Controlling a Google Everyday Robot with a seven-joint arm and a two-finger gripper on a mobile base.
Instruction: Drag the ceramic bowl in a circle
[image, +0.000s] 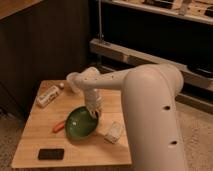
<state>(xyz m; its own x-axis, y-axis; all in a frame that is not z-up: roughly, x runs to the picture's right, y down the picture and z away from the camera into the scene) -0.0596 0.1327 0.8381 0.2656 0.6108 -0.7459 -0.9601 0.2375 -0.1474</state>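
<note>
Just left of the tool (93, 113), we see the round ceramic bowl (78, 124) mouth-up; the arm (107, 80) bends downward; whether the tool clasps it, we cannot tell.

So there's a small wooden table (92, 150) with the green ceramic bowl (80, 124) sitting roughly in the middle. The robot's fat white arm (150, 90) comes in from the 3 o'clock side, and the gripper (93, 113) is down at the bowl's rim, around 2 o'clock on the bowl. A white bottle (49, 96) lies on its side off at the bowl's 10 o'clock, well apart from it. A little orange thing (58, 126) is right against the bowl at 9 o'clock. A flat black slab (51, 154) sits at 7 o'clock, near the table's front edge. A translucent white packet (114, 132) sits just beside the bowl at 4 o'clock.
</note>
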